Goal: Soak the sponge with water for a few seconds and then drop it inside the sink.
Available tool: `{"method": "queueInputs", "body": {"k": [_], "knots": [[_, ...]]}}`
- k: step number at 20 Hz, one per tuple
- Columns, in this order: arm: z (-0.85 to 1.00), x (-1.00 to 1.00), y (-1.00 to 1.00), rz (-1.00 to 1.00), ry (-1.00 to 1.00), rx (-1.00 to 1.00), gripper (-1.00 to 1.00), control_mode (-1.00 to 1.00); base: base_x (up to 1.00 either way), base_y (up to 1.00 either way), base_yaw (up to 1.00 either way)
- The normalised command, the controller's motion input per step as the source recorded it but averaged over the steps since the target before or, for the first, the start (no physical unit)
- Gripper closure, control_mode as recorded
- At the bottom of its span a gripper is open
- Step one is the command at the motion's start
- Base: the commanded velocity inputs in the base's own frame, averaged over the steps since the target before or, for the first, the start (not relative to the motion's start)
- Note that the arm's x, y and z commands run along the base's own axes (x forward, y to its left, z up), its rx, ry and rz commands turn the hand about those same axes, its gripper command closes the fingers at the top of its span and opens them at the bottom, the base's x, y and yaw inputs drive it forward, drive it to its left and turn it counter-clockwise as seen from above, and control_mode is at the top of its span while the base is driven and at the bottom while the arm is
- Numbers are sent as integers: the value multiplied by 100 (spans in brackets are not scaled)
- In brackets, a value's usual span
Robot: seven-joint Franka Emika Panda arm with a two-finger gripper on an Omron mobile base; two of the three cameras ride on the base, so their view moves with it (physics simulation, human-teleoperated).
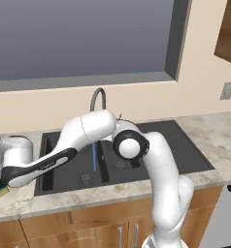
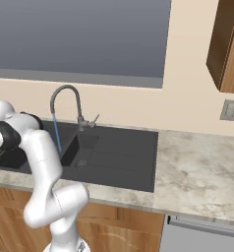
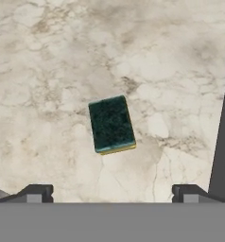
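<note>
Fingertips (image 3: 35, 194) of the wide-open gripper (image 3: 109, 194) hover empty over the marble counter (image 3: 48, 56), arm reaching far left past the sink (image 1: 175, 140), above the sponge (image 3: 111, 124) lying green side up, long axis roughly along the hand view's vertical, slightly tilted.

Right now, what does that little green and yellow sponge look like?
The small rectangular sponge has a dark green, speckled scrub layer facing up and a thin yellow body showing along one edge. It lies flat on the beige marbled stone counter, left of the sink, turned slightly askew. Nothing else touches it; the open gripper hovers above.
</note>
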Motion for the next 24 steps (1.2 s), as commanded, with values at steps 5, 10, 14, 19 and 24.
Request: {"method": "queueInputs", "body": {"k": [5, 10, 14, 19, 24], "knots": [[-7, 0, 0, 0, 0, 0, -100, -100, 0, 0, 0], [-19, 0, -9, 0, 0, 0, -100, -100, 0, 0, 0], [-15, 1, -15, 4, 0, 0, -100, -100, 0, 0, 0], [0, 7, -20, 5, 2, 0, -100, -100, 0, 0, 0], [-2, 20, -24, 2, 5, 11, -100, -100, 0, 0, 0]]}}
